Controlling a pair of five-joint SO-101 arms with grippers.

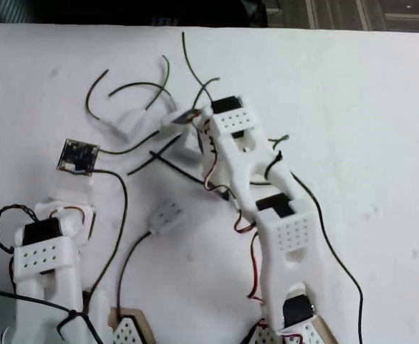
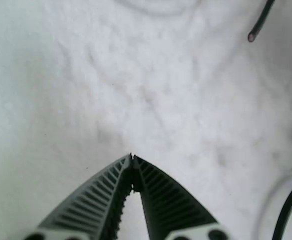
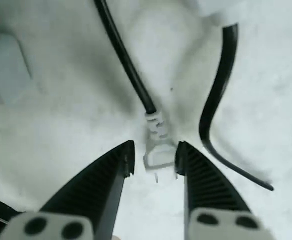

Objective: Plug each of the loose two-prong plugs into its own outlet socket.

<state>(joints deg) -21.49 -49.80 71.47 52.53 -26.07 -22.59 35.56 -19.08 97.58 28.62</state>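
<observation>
On the white table [image 1: 367, 107], the right arm [image 1: 266, 193] extends from the near edge toward the middle of the far half, among several loose black cables [image 1: 134, 87]. The right gripper [image 3: 155, 146] has its jaws apart and straddles a white two-prong plug [image 3: 159, 150] that lies on the table surface. The plug body sits between the two fingertips, closer to one finger than to the other; whether either finger touches it cannot be determined. The two prongs point toward the gripper base. The plug's black lead [image 3: 121, 55] runs straight away from the gripper. A second black cable [image 3: 213, 107] curves just beside the plug without touching it. A white housing [image 3: 3, 70] lies off to one side of the plug, apart from the fingers. The left arm [image 1: 48, 251] stands at the near left corner. The left gripper [image 2: 132, 160] is closed on nothing, its ribbed fingertips meeting over bare table, with a cut cable end [image 2: 258, 22] lying well apart from them. In the high view, a white block [image 1: 167, 215] with its own black lead lies on the table between the two arms, touched by neither.
</observation>
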